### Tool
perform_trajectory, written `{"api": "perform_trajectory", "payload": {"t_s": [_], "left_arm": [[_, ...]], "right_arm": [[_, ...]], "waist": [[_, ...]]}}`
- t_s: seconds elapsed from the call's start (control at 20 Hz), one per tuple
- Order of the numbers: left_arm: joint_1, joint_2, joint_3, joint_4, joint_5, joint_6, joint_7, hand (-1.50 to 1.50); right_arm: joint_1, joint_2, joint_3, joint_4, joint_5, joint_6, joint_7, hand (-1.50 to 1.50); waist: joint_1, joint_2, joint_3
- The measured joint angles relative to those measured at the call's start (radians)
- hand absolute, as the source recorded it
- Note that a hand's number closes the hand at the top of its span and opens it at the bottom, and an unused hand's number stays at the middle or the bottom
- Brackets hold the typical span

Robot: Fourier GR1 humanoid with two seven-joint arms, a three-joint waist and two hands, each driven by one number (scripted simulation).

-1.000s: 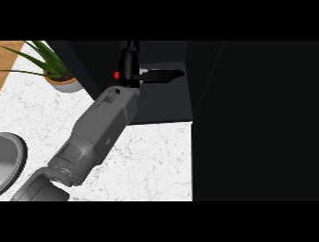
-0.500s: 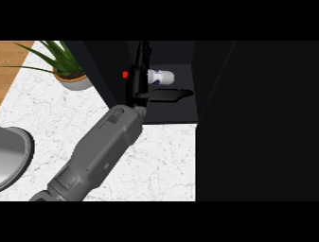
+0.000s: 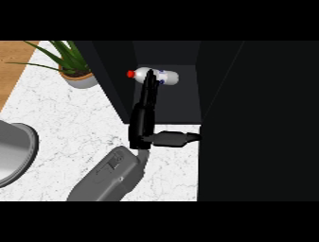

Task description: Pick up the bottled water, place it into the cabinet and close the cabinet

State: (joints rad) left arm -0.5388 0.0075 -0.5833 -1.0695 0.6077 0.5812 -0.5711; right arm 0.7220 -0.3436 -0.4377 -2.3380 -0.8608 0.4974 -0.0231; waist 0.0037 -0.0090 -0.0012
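Bottled water point(image 3: 155, 76) lay on its side inside the dark cabinet point(image 3: 169, 101), red cap pointing left, at the fingertips of the robot hand point(image 3: 145, 124). That left robot hand was open, fingers stretched straight toward the bottle, thumb jutting right. Left of it, a potted plant point(image 3: 75, 71) stood on the white desk point(image 3: 64, 123).

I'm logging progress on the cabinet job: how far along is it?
Done: the bottled water lies on its side inside the cabinet. In hand: the one hand in view stretches toward the bottle with straight fingers, not curled round it. Left: draw the hand out and close the cabinet, which stands open.
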Motion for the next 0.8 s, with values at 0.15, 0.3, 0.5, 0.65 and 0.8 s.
{"api": "perform_trajectory", "payload": {"t_s": [0.15, 0.3, 0.5, 0.65, 0.8], "left_arm": [[0.101, 0.017, -0.044, -0.113, -0.014, 0.011, 0.010, -1.50], [0.202, 0.042, -0.101, -0.226, -0.027, 0.003, 0.016, 1.50], [0.307, 0.113, -0.151, -0.352, -0.042, -0.024, 0.030, 1.50], [0.394, 0.173, -0.190, -0.455, -0.062, -0.028, 0.031, 1.50], [0.462, 0.245, -0.200, -0.549, -0.072, -0.033, 0.043, 1.50]], "right_arm": [[-0.002, 0.012, 0.015, -0.002, 0.000, 0.004, 0.003, -1.50], [-0.009, 0.004, 0.006, 0.000, 0.000, 0.022, 0.004, 1.50], [-0.002, -0.016, 0.012, -0.001, -0.001, 0.061, 0.017, 1.50], [0.007, -0.017, 0.044, -0.002, 0.000, 0.095, 0.029, 1.50], [0.022, -0.005, 0.072, -0.003, 0.003, 0.134, 0.035, 1.50]], "waist": [[0.000, 0.001, 0.000], [0.001, 0.001, 0.000], [-0.002, 0.002, 0.000], [-0.001, 0.001, 0.000], [-0.003, 0.002, 0.000]]}}
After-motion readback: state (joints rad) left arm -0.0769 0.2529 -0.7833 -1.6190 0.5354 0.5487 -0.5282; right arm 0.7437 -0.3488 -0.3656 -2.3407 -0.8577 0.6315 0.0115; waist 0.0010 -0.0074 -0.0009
